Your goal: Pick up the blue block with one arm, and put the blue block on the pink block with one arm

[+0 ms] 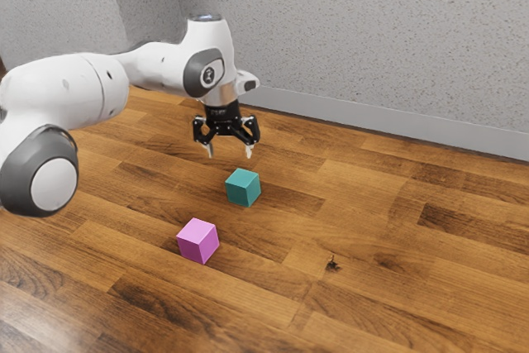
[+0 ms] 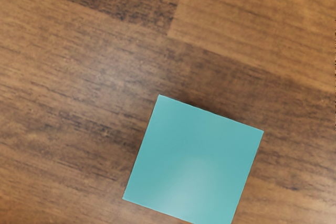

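A teal-blue block (image 1: 243, 187) rests on the wooden floor near the middle of the exterior view. My gripper (image 1: 228, 151) hangs a short way above it and slightly toward the exterior view's left, fingers spread open with nothing between them. In the wrist view the same blue block (image 2: 193, 161) lies flat on the wood just under my hand, its top face turned a little off square. A pink block (image 1: 197, 240) stands on the floor in front of the blue one, closer to the camera, apart from it.
The wooden floor (image 1: 388, 237) stretches wide toward the exterior view's right. A grey wall (image 1: 372, 31) with a pale baseboard runs along the back. A small dark knot (image 1: 331, 264) marks the wood to the right of the pink block.
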